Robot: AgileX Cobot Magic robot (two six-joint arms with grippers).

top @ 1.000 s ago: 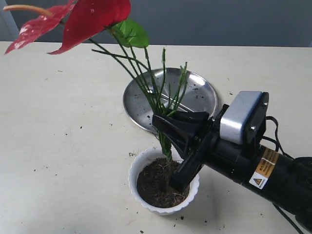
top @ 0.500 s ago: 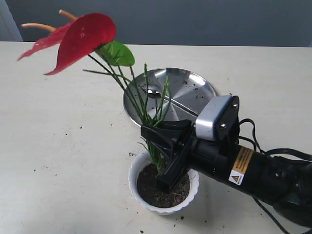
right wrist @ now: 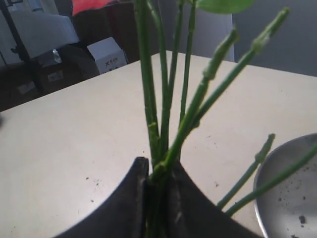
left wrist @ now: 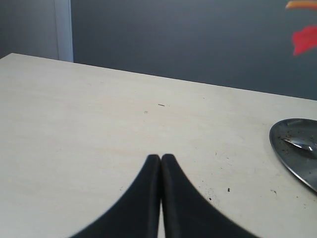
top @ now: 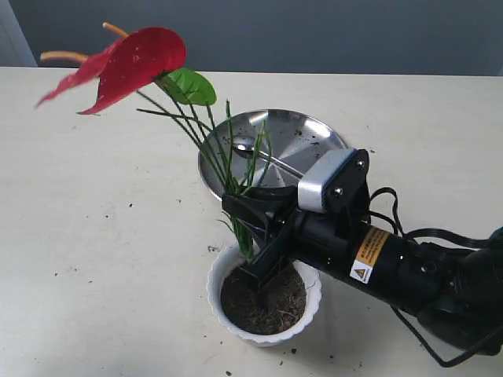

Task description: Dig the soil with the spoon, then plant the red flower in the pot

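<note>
The red flower [top: 130, 63] leans to the left above the white scalloped pot [top: 263, 294], which holds dark brown soil [top: 263, 302]. My right gripper [top: 245, 216] is shut on its bundle of green stems [right wrist: 159, 124], just above the pot's far rim. The stem bottoms reach down toward the soil, hidden behind the fingers. The silver spoon [top: 263, 157] lies in the steel plate [top: 314, 141] behind the pot. My left gripper [left wrist: 161, 157] is shut on nothing, high over bare table, and is out of the exterior view.
Dark soil crumbs are scattered on the beige table [top: 94, 236] around the pot and in the plate [left wrist: 297, 148]. The right arm's body and cable [top: 409, 263] lie across the table's front right. A dark wall runs behind the table.
My right gripper has carried the flower leftward and downward, over the pot. The flower heads have dropped lower in view, and the spoon in the plate shows more clearly.
</note>
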